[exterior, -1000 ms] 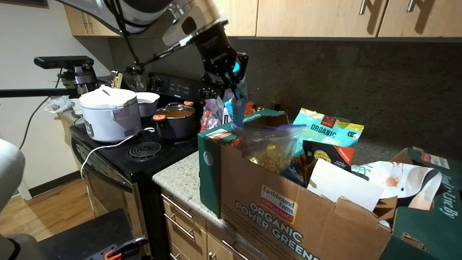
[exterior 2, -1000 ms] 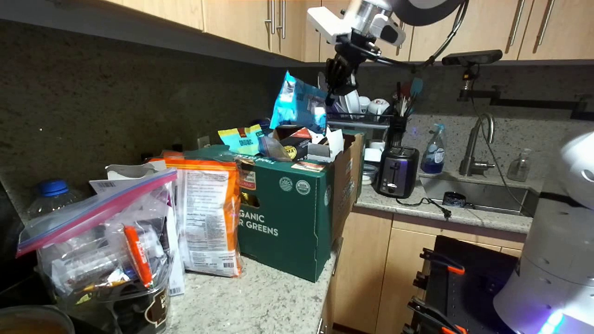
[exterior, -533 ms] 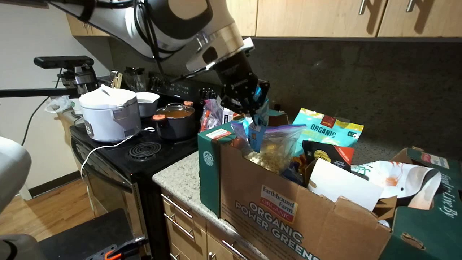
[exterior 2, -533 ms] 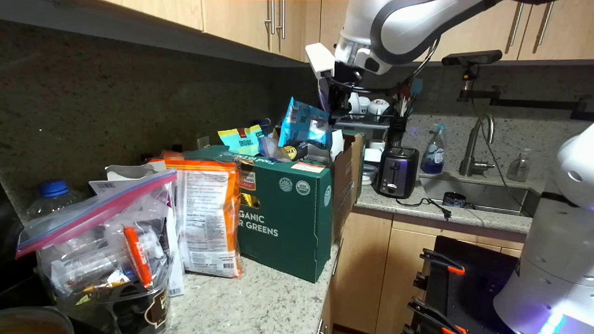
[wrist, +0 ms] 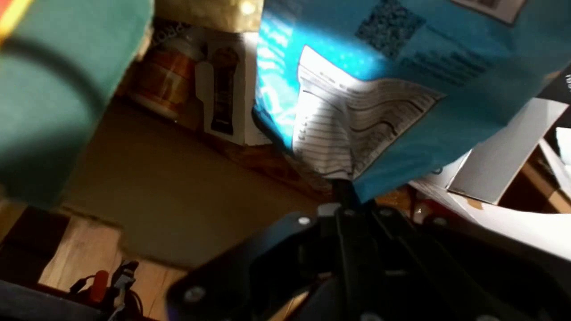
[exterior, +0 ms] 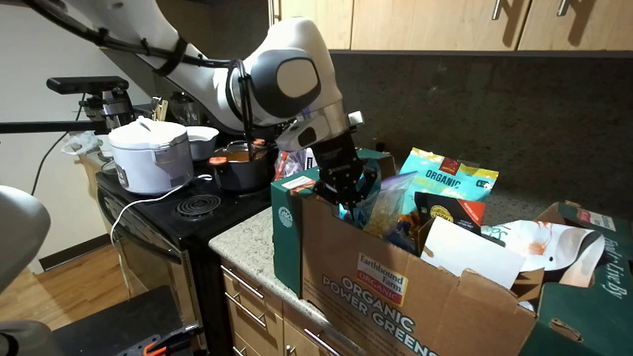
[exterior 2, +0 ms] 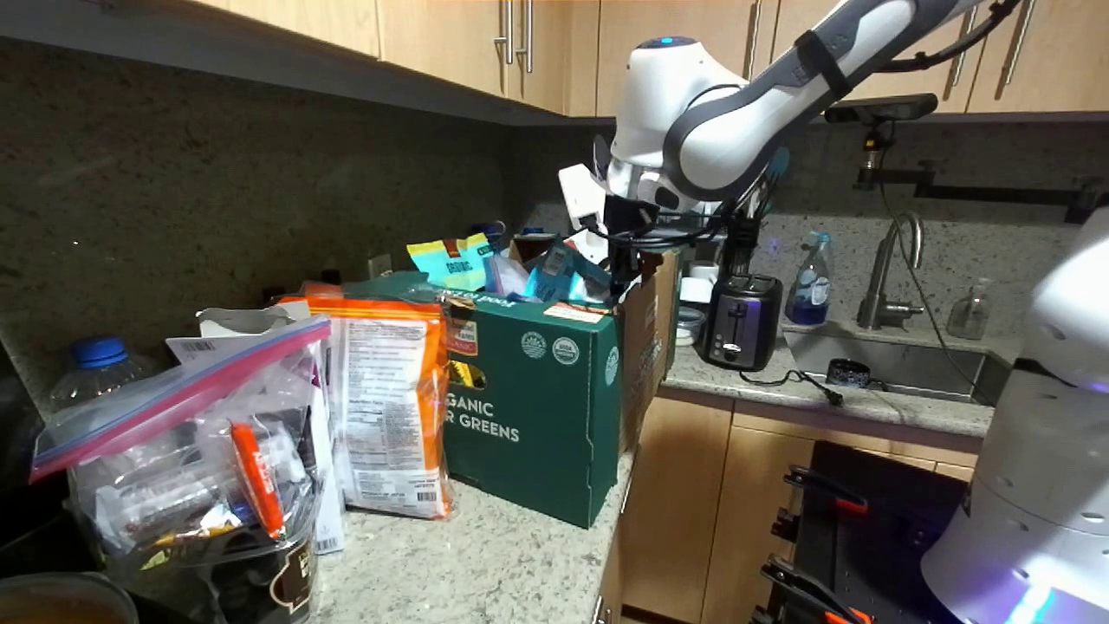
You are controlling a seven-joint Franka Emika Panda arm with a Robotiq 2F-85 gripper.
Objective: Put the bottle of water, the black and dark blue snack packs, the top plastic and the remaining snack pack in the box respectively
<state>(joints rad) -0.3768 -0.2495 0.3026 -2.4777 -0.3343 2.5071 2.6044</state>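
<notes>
Landmark: the carton (exterior: 321,242), brown and green, open-topped, on the countertop (exterior 2: 520,555).
My claw (wrist: 350,196): clenched on the blue snack pack (wrist: 392,98), pinching it at one edge; I reach inside the carton, my fingertips below the top of its lettered brown wall.
Blue snack pack: partly down in the carton near one green end, creased at my pinch, just beside the clear zip bag (exterior: 388,207).
Clear zip bag: in the carton, its purple seal above the rim.
Dark blue pack (exterior: 401,240): low in the carton, between the zip bag and the black pack (exterior: 452,210), mostly hidden.
Black pack: in the carton, top above the rim, red corner showing.
White pouch (exterior: 549,247): in the carton, toward the other green end.
Teal-and-yellow pack (exterior: 447,180): top above the carton's rim, base hidden.
Orange-and-white pack (exterior 2: 385,407): outside the carton, upright by the green end nearest my claw; contact unclear.
</notes>
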